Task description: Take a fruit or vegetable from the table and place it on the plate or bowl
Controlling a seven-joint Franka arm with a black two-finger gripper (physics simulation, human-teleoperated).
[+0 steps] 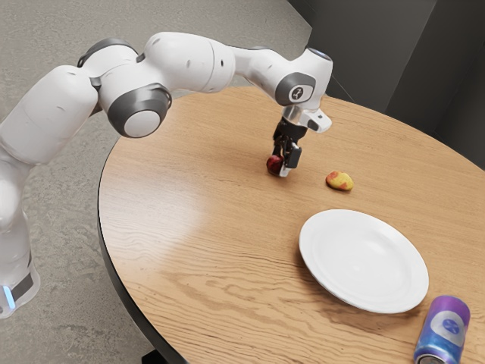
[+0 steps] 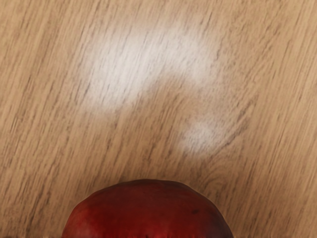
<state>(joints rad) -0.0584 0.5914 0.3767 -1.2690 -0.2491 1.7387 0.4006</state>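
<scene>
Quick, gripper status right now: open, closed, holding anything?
Gripper: down at the red fruit; whether it is open or closed on it cannot be told.

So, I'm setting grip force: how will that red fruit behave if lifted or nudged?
The red fruit is rounded, so a nudge would likely roll it across the flat table. Its skin looks smooth in the wrist view, so it may slip under a light squeeze. It shows no dents, so it is probably firm.
</scene>
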